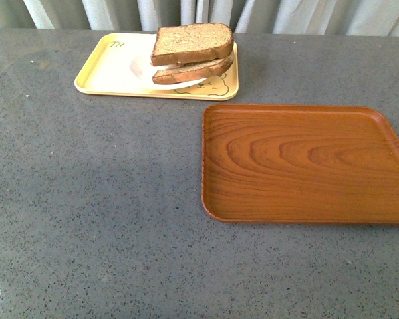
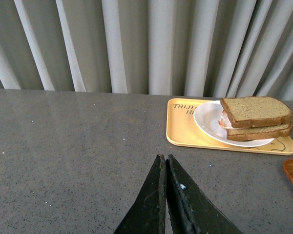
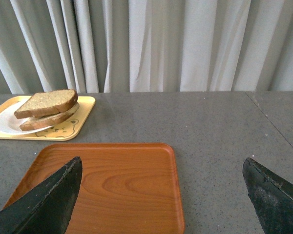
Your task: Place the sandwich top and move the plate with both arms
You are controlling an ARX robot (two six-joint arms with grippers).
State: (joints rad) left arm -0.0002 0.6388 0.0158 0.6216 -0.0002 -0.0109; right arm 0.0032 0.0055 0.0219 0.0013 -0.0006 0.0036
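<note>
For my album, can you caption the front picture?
Sandwich top stacked on the plate in the yellow tray, beside the wooden tray.

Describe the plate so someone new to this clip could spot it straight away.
On the grey table, look to the far side for the pale yellow tray with a bear drawing, beside the larger brown wooden tray. The plate sits on the yellow tray, under the stacked sandwich. It is the only round, plain white thing there.
</note>
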